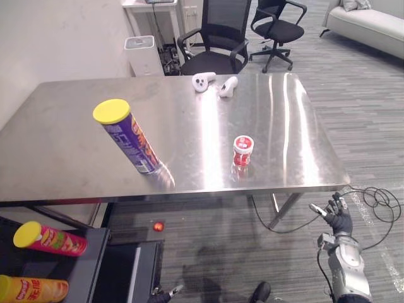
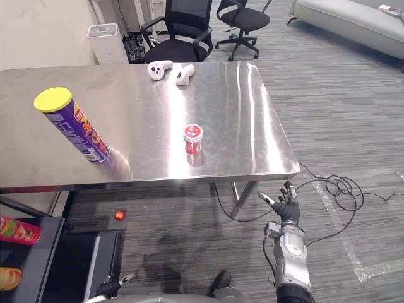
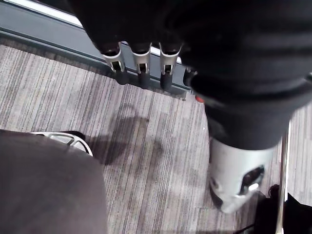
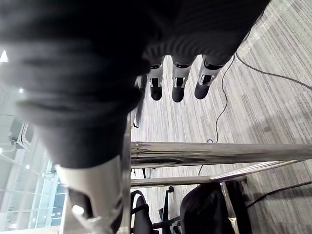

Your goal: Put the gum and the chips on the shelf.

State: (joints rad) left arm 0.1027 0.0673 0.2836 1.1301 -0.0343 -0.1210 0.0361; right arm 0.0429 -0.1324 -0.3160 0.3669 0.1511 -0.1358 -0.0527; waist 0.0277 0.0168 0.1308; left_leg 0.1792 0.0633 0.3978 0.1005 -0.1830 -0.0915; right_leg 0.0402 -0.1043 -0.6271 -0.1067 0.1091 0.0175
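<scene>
A purple chips can (image 1: 126,136) with a yellow lid stands upright on the left of the steel table (image 1: 63,151). The gum (image 1: 243,150), a small red and white tub, stands near the table's front edge, right of centre. My right hand (image 1: 339,216) hangs open below the table's front right corner, over the floor; its straight fingers (image 4: 178,80) point past the table's bars. My left hand (image 2: 112,287) is low over the carpet, with its fingers (image 3: 141,66) straight and nothing in them. The dark shelf (image 1: 95,265) is at the lower left, under the table's edge.
A pink chips can (image 1: 47,238) and an orange one (image 1: 31,289) stand on the shelf. Two white controllers (image 1: 214,82) rest at the table's back. Office chairs (image 1: 214,38), a white bin (image 1: 142,53) and a sofa (image 1: 369,25) stand beyond. A small red thing (image 1: 158,225) lies on the floor.
</scene>
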